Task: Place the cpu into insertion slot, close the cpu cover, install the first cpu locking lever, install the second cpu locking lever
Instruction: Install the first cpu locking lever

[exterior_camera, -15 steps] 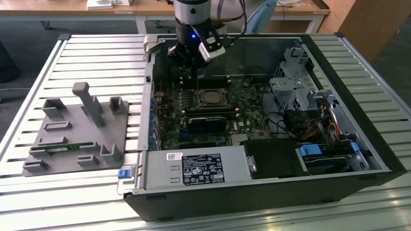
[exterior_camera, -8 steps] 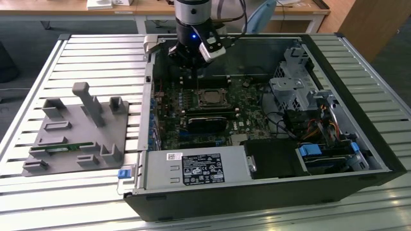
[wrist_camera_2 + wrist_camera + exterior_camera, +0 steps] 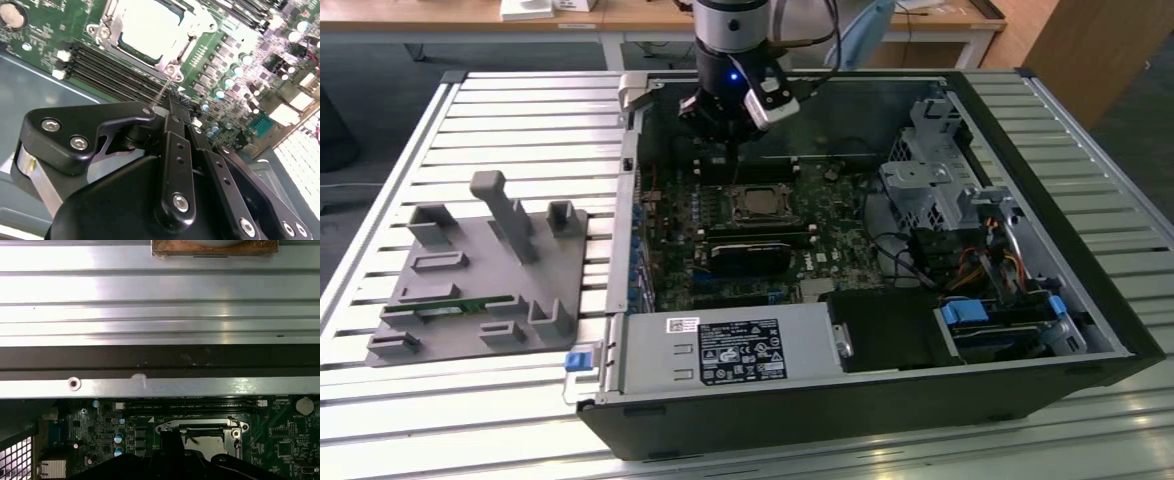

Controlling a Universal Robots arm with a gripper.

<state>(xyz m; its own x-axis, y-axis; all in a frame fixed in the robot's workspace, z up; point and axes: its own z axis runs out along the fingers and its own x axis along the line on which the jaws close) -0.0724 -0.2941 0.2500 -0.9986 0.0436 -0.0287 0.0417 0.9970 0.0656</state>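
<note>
inside the open computer case (image 3: 1067,330), lying on its side on a slatted metal table (image 3: 520,110), the gripper (image 3: 720,125) hangs over the far part of the green circuit board (image 3: 720,250), just short of the case's far wall. its black fingers (image 3: 172,150) look drawn together in the second wrist view, with nothing seen between them. the cpu (image 3: 758,204) sits in the insertion slot (image 3: 735,190), near the gripper and a little nearer the camera in the exterior view. the cpu cover (image 3: 112,37) lies flat around the chip, its silver frame bordering the pale metal top in both wrist views. long black memory slots (image 3: 115,75) run just beside the socket. open board lies around the socket, while a drive cage (image 3: 927,185) crowds the exterior view's right. a grey parts holder (image 3: 487,270) rests well apart on the table.
</note>
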